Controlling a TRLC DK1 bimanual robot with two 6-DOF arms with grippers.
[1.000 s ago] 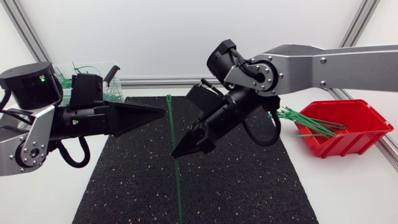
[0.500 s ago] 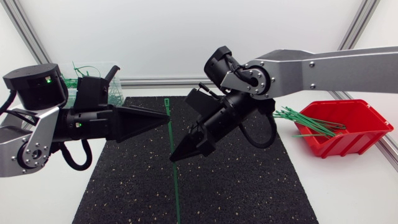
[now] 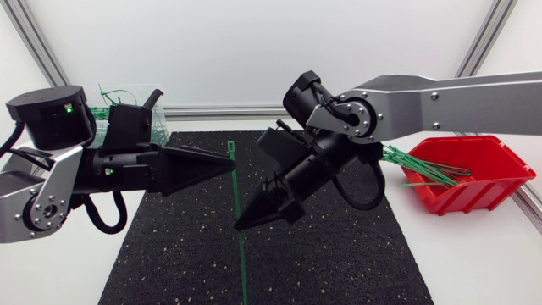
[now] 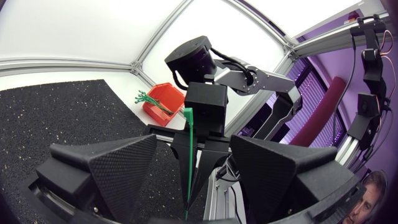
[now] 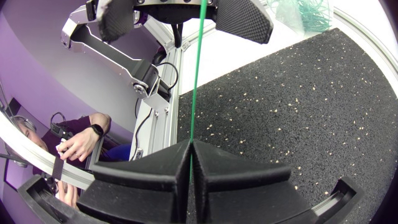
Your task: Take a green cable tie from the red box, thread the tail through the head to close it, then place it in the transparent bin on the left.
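1. Leftmost, one transparent bin [image 3: 100, 112] sits behind the left arm, with several green ties inside.
2. The left gripper [image 3: 230, 163] hangs over the one black mat [image 3: 339, 254]. Its two fingers are spread wide and grip nothing, though the tie runs through the gap between them.
3. One green cable tie [image 3: 235, 191] runs straight above the mat, its head near the left fingertips.
4. The right gripper [image 3: 240, 225] has both fingers pressed together on that tie.
5. One red box [image 3: 474, 199], far right on the surface [image 3: 474, 263], holds a bundle of ties too tangled to count.

the upright cable tie [image 3: 235, 191] and right gripper [image 3: 239, 225] block the way ahead of the left gripper [image 3: 230, 163].
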